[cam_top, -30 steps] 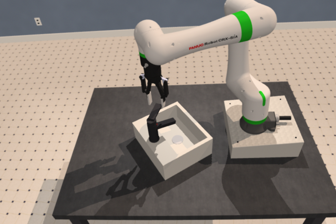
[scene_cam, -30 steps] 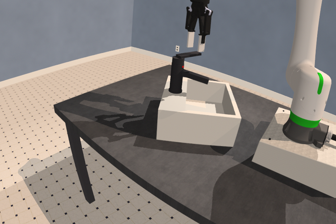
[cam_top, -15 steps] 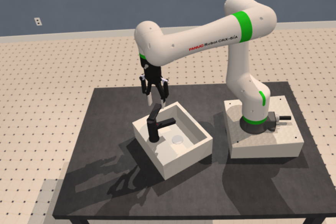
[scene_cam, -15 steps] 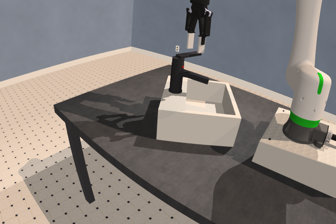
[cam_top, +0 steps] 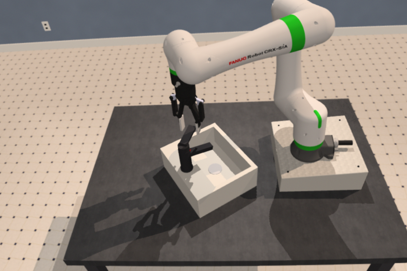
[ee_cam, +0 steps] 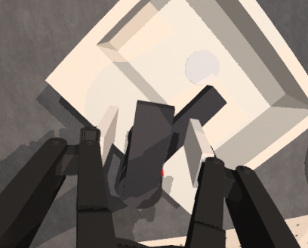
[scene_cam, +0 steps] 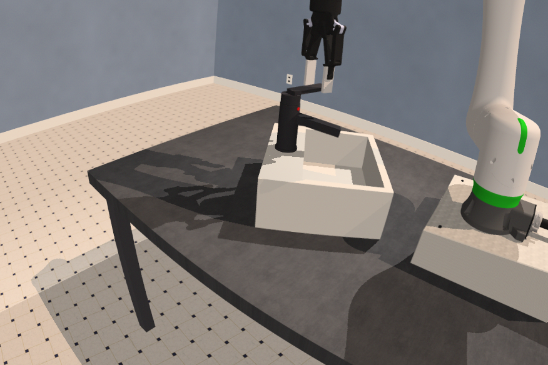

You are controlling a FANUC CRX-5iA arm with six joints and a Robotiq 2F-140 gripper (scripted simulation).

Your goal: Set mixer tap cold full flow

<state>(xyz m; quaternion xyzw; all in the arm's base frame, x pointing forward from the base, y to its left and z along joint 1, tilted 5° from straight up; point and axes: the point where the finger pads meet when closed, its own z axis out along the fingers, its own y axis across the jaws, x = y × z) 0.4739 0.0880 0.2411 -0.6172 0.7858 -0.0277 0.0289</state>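
Dark table (cam_top: 98, 222), wall outlet (cam_top: 46, 25) far left on the blue wall, tiled floor (cam_top: 49, 97) around.

Left-centre of the table: white square sink basin (cam_top: 226, 192). Black mixer tap (cam_top: 186, 159) stands on the basin's left corner ledge, upright. Spout (cam_top: 202, 148) points right over the bowl, round drain (cam_top: 215, 168) below and just right of it. Lever (cam_top: 188, 134) on top of the tap is swung away from the spout, toward the back, raised only slightly; in the exterior view it reads near level (scene_cam: 305, 89). Red dot (scene_cam: 299, 109) visible on the tap body on the spout side; blue dot not visible.

Gripper (cam_top: 189, 126) hangs vertical over the lever's free end, fingers pointing down. Fingers partly open, roughly mid-spread, gripping nothing. In the wrist view the lever (ee_cam: 147, 145) runs up between the two pale fingertip pads (ee_cam: 197, 147), a gap showing on each side, no contact seen. In the exterior view the gripper (scene_cam: 319, 82) has its pads down at lever height, one pad either side of the lever tip; whether the right pad touches the tip, can't tell.

Right of the basin: white arm (cam_top: 236, 54) reaches left from its elbow, mounted on a pale pedestal (cam_top: 355, 176) on the right part of the table, well apart from the basin.
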